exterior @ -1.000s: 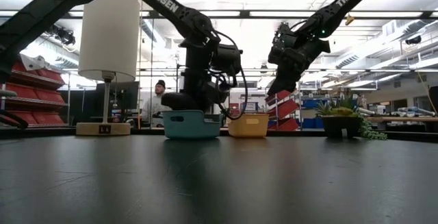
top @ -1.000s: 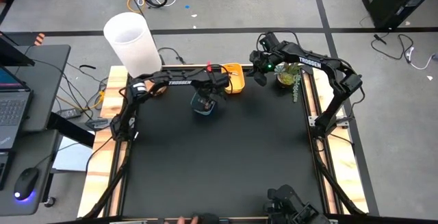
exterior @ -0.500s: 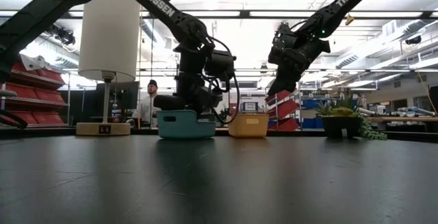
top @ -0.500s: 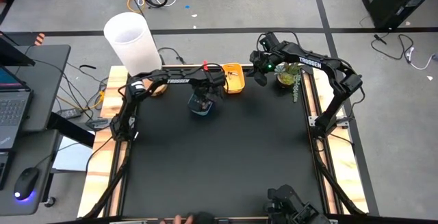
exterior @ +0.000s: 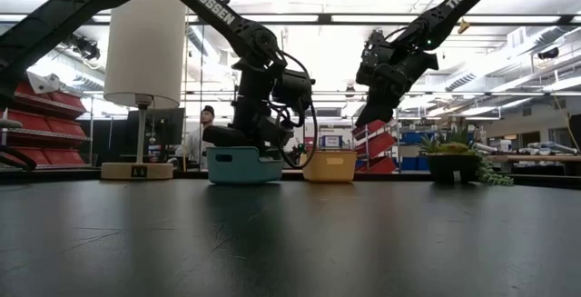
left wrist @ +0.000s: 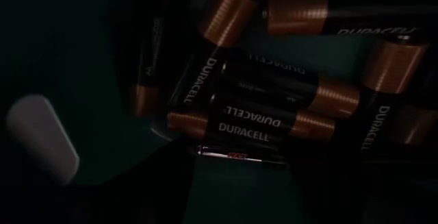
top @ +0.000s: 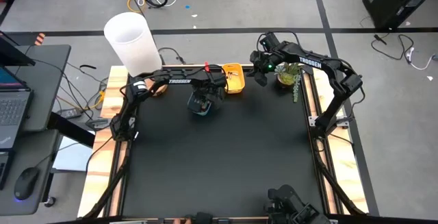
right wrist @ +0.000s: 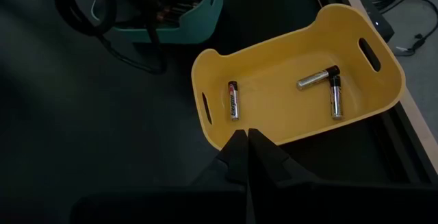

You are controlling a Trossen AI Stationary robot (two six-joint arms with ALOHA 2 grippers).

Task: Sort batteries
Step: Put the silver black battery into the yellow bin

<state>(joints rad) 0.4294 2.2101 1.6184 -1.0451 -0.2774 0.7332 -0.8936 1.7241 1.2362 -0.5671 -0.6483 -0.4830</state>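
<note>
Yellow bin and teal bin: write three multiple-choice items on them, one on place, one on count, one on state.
1. Where is the left gripper?
A. down in the teal bin
B. over the plant
C. by the lamp

2. How many batteries lie in the yellow bin?
A. none
B. three
C. six

3. How is the right gripper?
A. shut, empty
B. holding a battery
C. wide open

Answers: 1 A, its camera shows black and copper batteries close up; 2 B, three slim batteries show; 3 A, its fingertips meet above the yellow bin's rim.
</note>
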